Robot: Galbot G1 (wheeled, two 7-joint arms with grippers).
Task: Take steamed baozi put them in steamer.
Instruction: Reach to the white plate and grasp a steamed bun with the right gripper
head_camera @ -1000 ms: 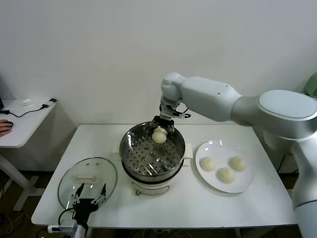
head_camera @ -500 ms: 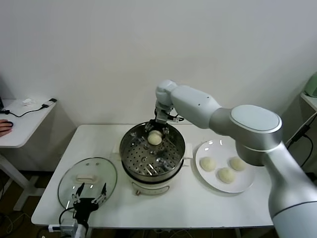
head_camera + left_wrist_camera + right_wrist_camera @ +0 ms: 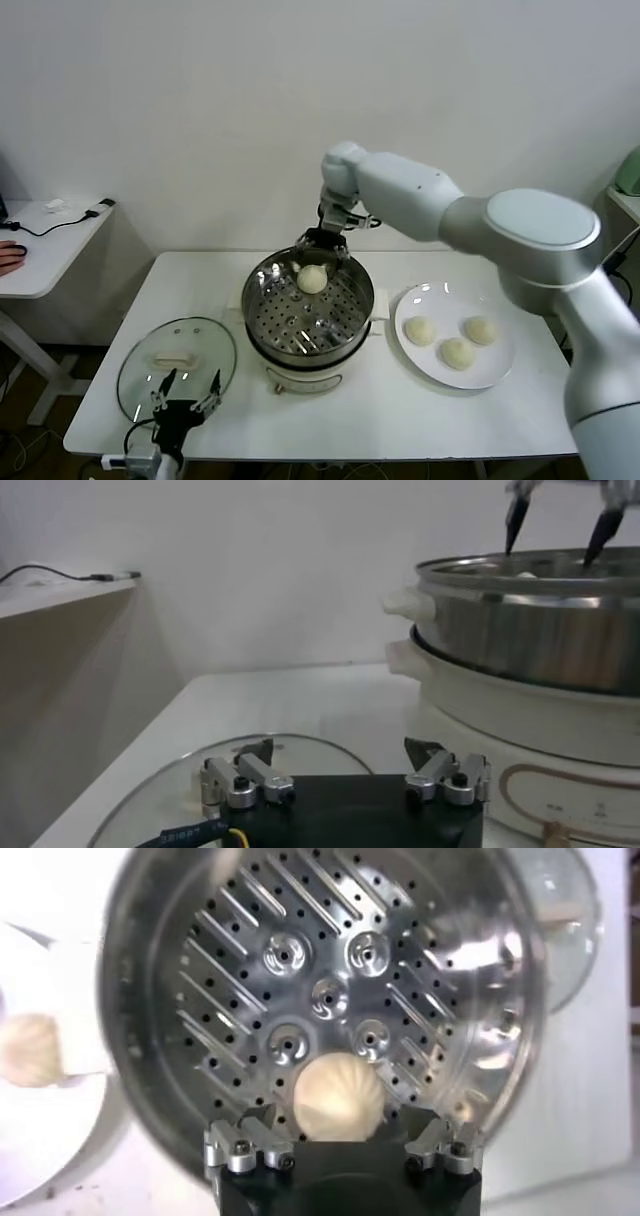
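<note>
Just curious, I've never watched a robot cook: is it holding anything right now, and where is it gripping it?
Nothing is held. The right gripper hangs open above the bun lying in the steamer; the left gripper is open too.

A white rectangular table [image 3: 480, 420] stands against a plain pale wall [image 3: 200, 110]. On its near left corner lies a round clear glass lid [image 3: 176, 362] with a white oblong handle [image 3: 170, 359] at its middle, set flat on the tabletop. Toward the right side sits a flat round white plate [image 3: 420, 362]. Off to the left, apart from the main table, a second, smaller white side table [image 3: 45, 255] carries a black cable [image 3: 60, 223] that runs across its top to a dark plug near the far corner (a small white object lies beside it, too small to make out).
</note>
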